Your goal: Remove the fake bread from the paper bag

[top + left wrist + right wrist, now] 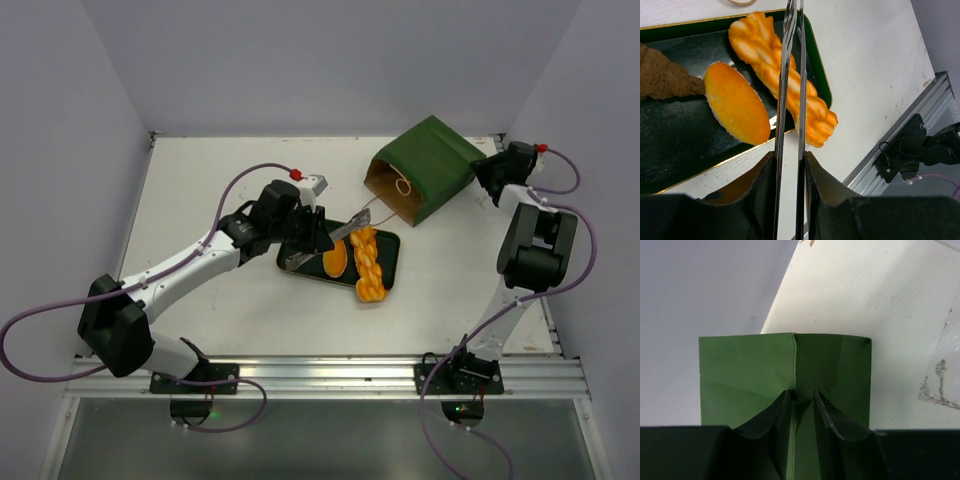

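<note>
Left side of desk: left end effector well above the near edge of the black tray. Fingers drawn almost together, clamped on two thin metal blades. Blades nearly parallel, a narrow gap between them, reaching out across the tray toward the bag.

On the tray, left to right in the left wrist view:
- dark brown piece, rough surface, partly cut off by the frame edge.
- orange oval roll, flat on the tray floor, one end touching the tip of the brown piece.
- orange braided loaf, just beside the roll, lying along the tray's right side. One end pokes out over the green rim above the desk. Blades cross above it; contact with the loaf not determinable.

Right of the tray: paper bag on its side, green outside, brown inside, mouth open toward the tray. String handle hanging across the mouth. Mouth close to the tray's far corner.

Far right: right end effector at the bag's closed bottom end. Fingers pinched to a slim gap with a fold of green paper gripped between them.
</note>
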Action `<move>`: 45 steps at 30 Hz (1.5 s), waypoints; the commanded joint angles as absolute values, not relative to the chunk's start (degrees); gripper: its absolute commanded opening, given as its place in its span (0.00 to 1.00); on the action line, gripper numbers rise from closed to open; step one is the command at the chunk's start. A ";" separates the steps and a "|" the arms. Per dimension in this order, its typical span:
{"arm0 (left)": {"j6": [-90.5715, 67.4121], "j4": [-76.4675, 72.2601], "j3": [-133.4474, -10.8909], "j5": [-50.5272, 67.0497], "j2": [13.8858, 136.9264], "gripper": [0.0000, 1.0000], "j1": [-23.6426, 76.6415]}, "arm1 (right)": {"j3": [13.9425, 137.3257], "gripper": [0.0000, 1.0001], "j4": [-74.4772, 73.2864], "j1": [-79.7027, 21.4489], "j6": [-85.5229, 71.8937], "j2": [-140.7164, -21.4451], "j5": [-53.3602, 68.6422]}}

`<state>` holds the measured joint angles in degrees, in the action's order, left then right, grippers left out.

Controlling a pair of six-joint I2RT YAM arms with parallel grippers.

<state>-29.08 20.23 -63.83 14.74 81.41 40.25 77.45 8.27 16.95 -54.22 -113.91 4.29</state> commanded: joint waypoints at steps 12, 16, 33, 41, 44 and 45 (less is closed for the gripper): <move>-30.41 16.27 -61.53 15.38 80.42 0.31 39.90 | 72.79 0.00 23.89 18.81 -60.82 -113.03 11.77; -30.41 15.64 -60.47 15.47 80.95 0.30 39.90 | 69.79 0.00 30.05 19.25 -60.30 -111.01 13.18; -30.06 13.45 -60.64 17.22 83.58 0.30 39.90 | 58.01 0.00 56.69 19.16 -55.81 -105.03 14.85; -29.97 12.92 -60.82 17.84 84.64 0.30 39.90 | 56.60 0.00 62.40 19.16 -55.46 -104.06 15.21; -29.97 12.66 -60.82 18.10 84.99 0.29 39.90 | 56.16 0.00 62.23 19.25 -55.46 -104.32 15.12; -29.97 12.57 -60.91 18.28 85.16 0.29 39.90 | 56.16 0.00 62.05 19.25 -55.55 -104.50 14.94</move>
<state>-29.56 16.58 -60.14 16.93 84.88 40.25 56.62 55.68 19.14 -56.93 -107.28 15.07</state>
